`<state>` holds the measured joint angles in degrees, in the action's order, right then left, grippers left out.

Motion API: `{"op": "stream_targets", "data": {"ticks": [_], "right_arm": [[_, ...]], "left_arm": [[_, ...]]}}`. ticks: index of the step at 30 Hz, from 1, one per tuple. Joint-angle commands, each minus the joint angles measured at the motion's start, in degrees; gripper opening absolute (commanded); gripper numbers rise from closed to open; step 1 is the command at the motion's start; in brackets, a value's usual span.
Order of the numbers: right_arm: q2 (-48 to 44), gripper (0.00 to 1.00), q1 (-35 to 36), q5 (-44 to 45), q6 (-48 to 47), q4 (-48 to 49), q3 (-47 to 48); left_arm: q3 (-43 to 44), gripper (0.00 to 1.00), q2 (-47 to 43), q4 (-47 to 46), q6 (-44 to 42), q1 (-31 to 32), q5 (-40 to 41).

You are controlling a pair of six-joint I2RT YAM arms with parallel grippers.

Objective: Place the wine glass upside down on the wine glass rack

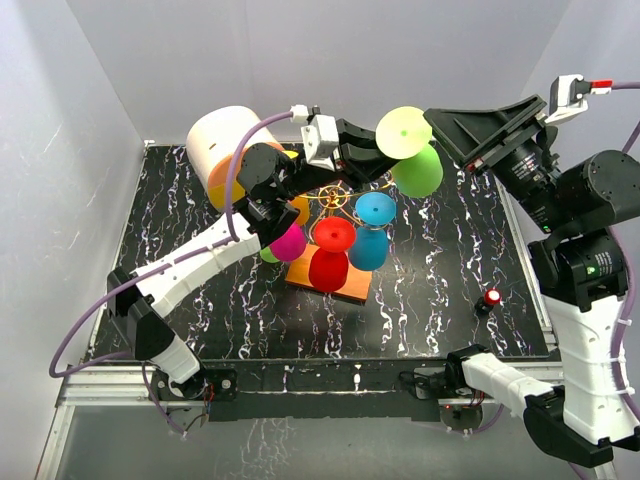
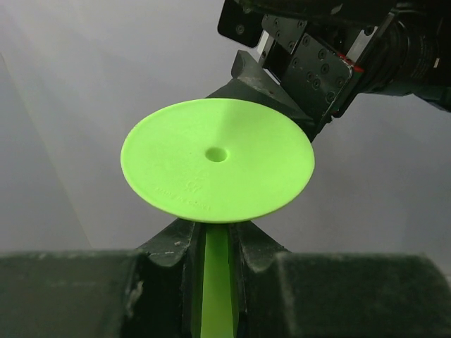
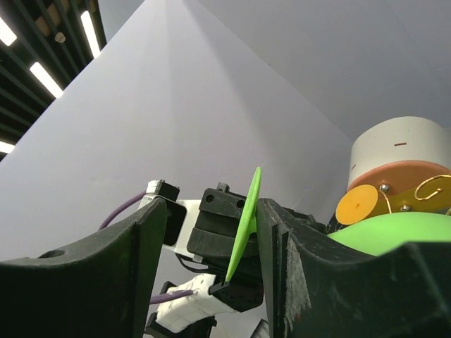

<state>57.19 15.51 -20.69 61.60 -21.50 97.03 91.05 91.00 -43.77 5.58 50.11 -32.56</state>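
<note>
While the left fingers (image 2: 173, 246) are pinching the green wine glass (image 1: 416, 170) by its stem, in the air near the rack (image 1: 352, 287), the right fingers (image 3: 84, 282) are straddling its foot, half-wide; hanging it is not yet done.

right pincer (image 3: 211, 232) stands jaws apart around the edge-on foot of the green wine glass (image 3: 245, 218). its bowl shows under a gold curl of the wine glass rack (image 3: 428, 186), a cream-and-orange drum (image 3: 402, 155) behind.
</note>
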Motion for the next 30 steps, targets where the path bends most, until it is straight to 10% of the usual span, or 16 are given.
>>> {"op": "stream_targets", "data": {"ticks": [1,11,20,30], "right_arm": [[-1.7,0.52,0.1,1.3,-1.9,0.1,1.3],[-0.2,0.39,0.1,-2.8,-6.5,-6.2,1.9],[0.0,0.0,0.1,-2.1,-7.5,-5.7,2.9],[-1.1,0.0,0.1,1.0,-6.5,-1.7,1.1]], "left_arm": [[0.1,0.0,-1.2,-5.7,-3.8,0.3,-0.5],[1.5,0.0,-0.4,-2.3,-8.1,0.3,-3.0],[0.7,0.0,-0.4,-2.4,-8.6,0.3,-3.2],[-2.0,0.35,-2.2,-4.5,-7.4,0.3,0.9]]}}
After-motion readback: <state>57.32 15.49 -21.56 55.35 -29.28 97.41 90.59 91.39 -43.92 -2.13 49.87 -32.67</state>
